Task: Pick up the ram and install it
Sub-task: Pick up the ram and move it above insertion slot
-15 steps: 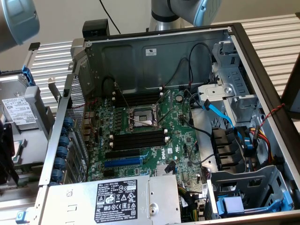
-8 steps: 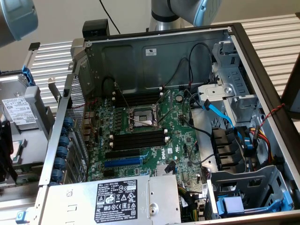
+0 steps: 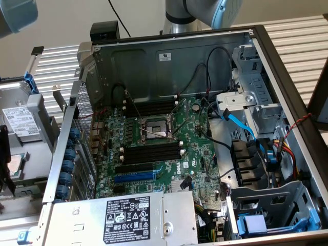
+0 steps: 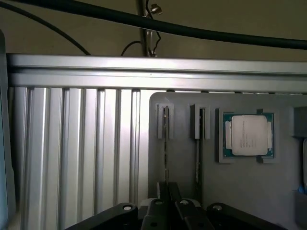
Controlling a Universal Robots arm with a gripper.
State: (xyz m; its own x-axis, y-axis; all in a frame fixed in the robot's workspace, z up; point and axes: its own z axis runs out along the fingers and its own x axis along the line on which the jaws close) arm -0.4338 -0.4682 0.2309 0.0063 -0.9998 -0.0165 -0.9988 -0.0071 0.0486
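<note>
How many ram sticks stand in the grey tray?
2: a ram stick right beside the CPU; a second ram stick next over, in line with the claw. More may be hidden past the grey tray's edge.

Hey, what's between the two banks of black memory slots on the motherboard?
The processor socket sits between one slot bank and the other, as the exterior view shows.

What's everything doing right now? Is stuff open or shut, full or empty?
Computer case: open, side off.
Memory slots: empty.
Ram: on edge in the tray, not installed.
Second ram: on edge in the tray.
Processor chip: flat in its tray pocket.
Jaws: shut, by the first ram.
</note>
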